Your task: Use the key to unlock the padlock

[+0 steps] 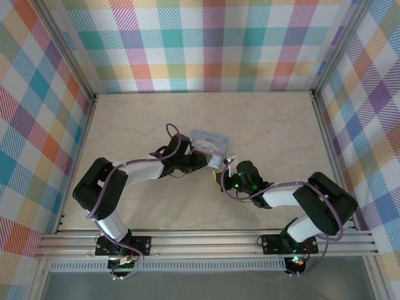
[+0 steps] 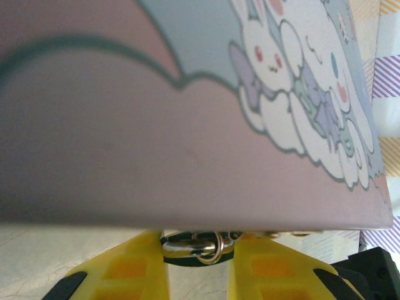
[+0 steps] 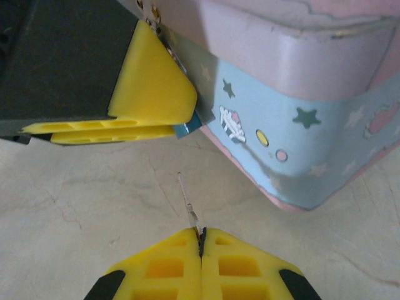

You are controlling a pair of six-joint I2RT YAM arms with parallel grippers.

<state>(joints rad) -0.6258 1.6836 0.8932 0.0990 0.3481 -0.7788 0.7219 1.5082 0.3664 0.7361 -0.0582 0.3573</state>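
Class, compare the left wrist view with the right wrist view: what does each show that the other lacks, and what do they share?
Left wrist view: the white cartoon rabbits on the tin box lid, and the padlock shackle between the left gripper fingers. Right wrist view: the key pinched in the shut right gripper, and the box's starred side wall. Shared: the tin box and the left gripper clamped on the padlock.

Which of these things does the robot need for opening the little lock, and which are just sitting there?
For the job:
tiny dark blue padlock with a silvery shackle, held by the left hand
thin silvery metal key, pinched in the right hand

Just sitting there:
light blue cartoon-print tin box
pale marbled table
checked walls
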